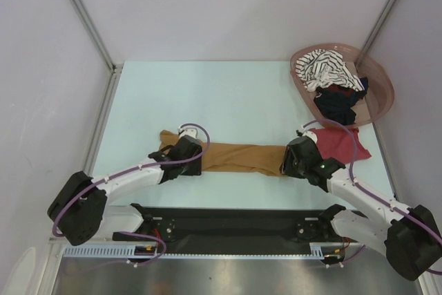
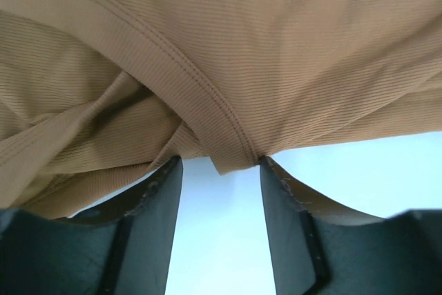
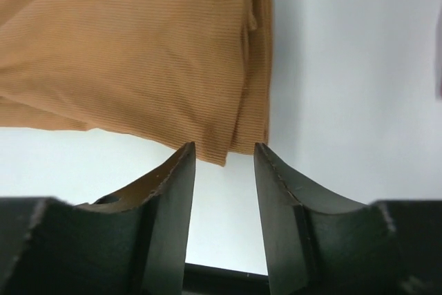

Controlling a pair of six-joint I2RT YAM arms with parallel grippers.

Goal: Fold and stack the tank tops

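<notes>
I'm at both short ends of the mustard-brown tank top (image 1: 238, 157), pulled out flat for folding: my left gripper (image 2: 219, 164) stands half open, the strap seam at its tips but unpinched, and my right gripper (image 3: 224, 150) is parted too, the hem corner just touching it. Just past that top's right end lies the dark red tank top (image 1: 342, 144), probably the stack's base. Farther beyond, the striped top (image 1: 324, 67) and black top (image 1: 336, 101) sit bundled in the basket (image 1: 383, 101).
</notes>
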